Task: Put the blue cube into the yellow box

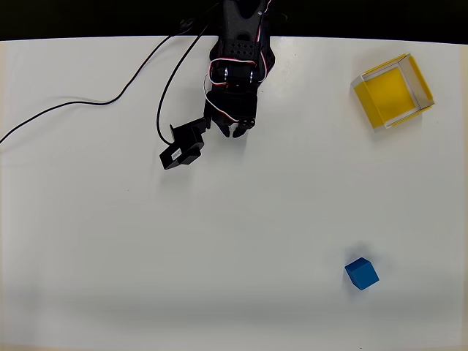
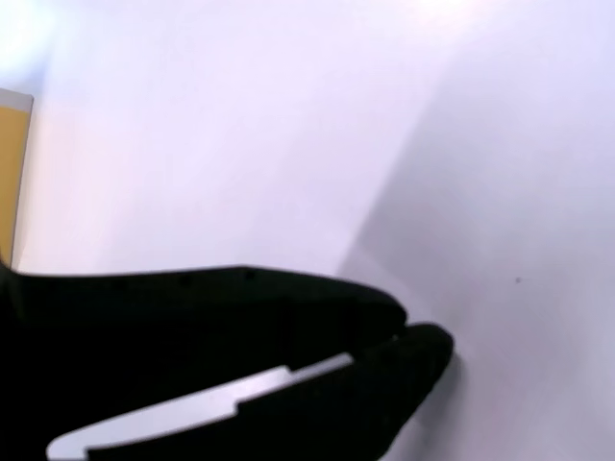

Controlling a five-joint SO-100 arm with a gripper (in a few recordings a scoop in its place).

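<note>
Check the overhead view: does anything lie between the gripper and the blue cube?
Nothing. In the overhead view, only bare white table lies between the gripper and the blue cube; the yellow box sits well off that line.

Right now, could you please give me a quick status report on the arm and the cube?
Gripper shut, holding nothing, near table's top edge. Blue cube on the table, lower right, untouched. Yellow box upper right, nothing inside. Nothing between them.

Arm [image 1: 238,44] running off the overhead view's top edge, yellow box [image 2: 12,173] being cut by the wrist view's left edge, fingers [image 2: 423,348] blurring dark, their gap unreadable
</note>
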